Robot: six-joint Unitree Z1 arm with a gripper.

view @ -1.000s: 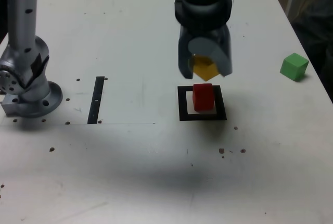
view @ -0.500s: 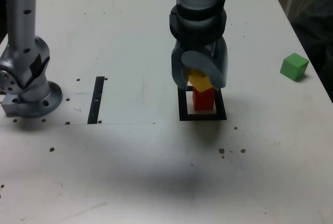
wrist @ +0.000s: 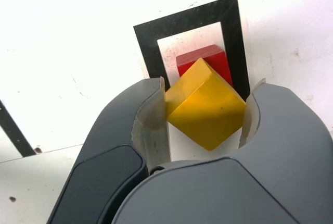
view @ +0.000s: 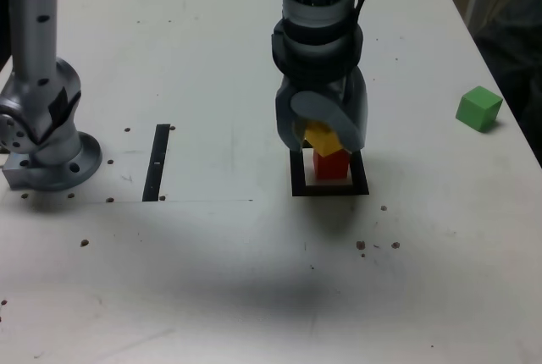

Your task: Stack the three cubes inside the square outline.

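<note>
In the exterior view the tool (view: 322, 131) hangs directly over the red cube (view: 331, 165), which sits inside the square outline (view: 329, 188); the green cube (view: 478, 108) lies well apart on the worktop (view: 212, 68). In the wrist view the tool (wrist: 204, 113) is clenched on the tilted yellow cube (wrist: 205, 107), above the red cube (wrist: 208, 60).

Exterior high, angled down — wrist close (both: square outline (view: 329, 186))

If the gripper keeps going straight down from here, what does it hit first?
Most likely the red cube in the square outline: the gripper carries the yellow cube tilted just above it; contact can't be judged.
</note>
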